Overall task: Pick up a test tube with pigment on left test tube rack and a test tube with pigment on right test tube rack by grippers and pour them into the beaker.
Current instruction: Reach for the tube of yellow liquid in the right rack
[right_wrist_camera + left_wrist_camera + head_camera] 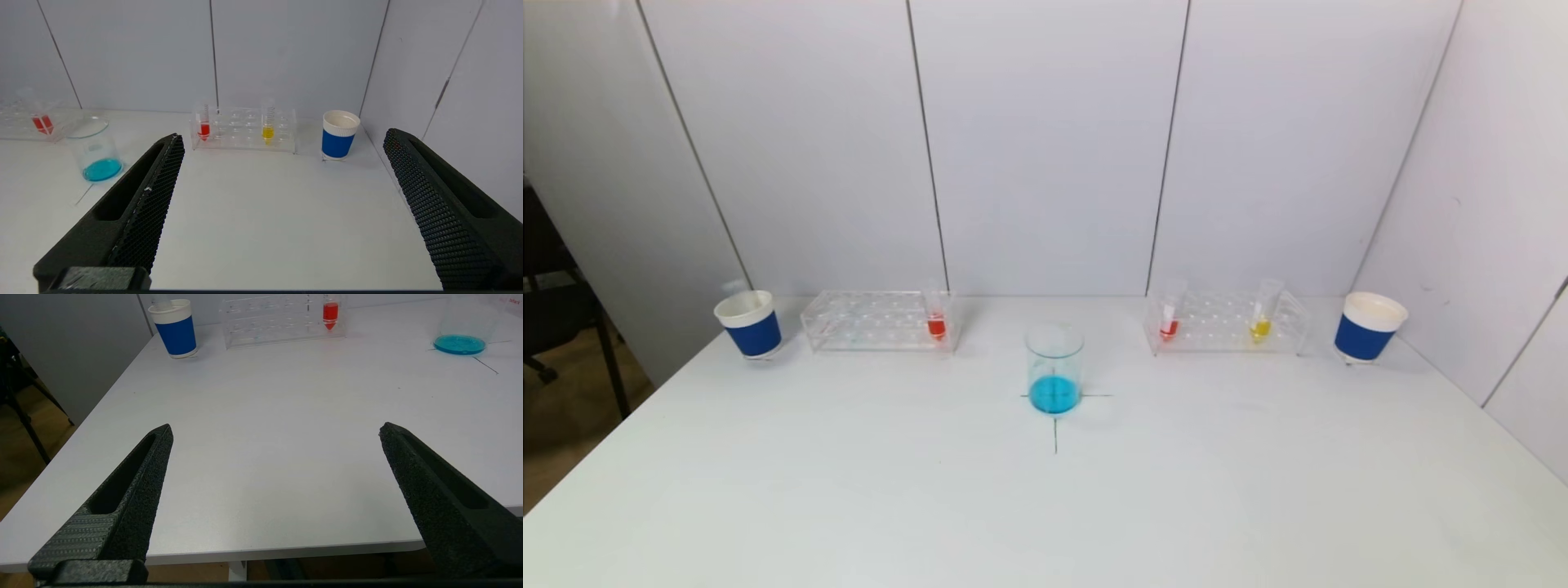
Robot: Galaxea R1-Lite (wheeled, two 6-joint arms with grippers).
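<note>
A clear beaker (1054, 367) with blue liquid stands at the table's middle on a drawn cross. The left clear rack (878, 320) holds one tube with red pigment (937, 325), also in the left wrist view (330, 314). The right rack (1227, 323) holds a red-pigment tube (1170, 327) and a yellow-pigment tube (1261, 327); both show in the right wrist view (204, 128) (268, 131). Neither gripper shows in the head view. My left gripper (276, 430) is open and empty over the table's near edge. My right gripper (284, 136) is open and empty, well short of the right rack.
A blue-and-white paper cup (749, 324) stands left of the left rack, another (1368, 327) right of the right rack. White wall panels close the back and right side. The table's left edge (613, 433) drops to the floor, with a dark chair beyond.
</note>
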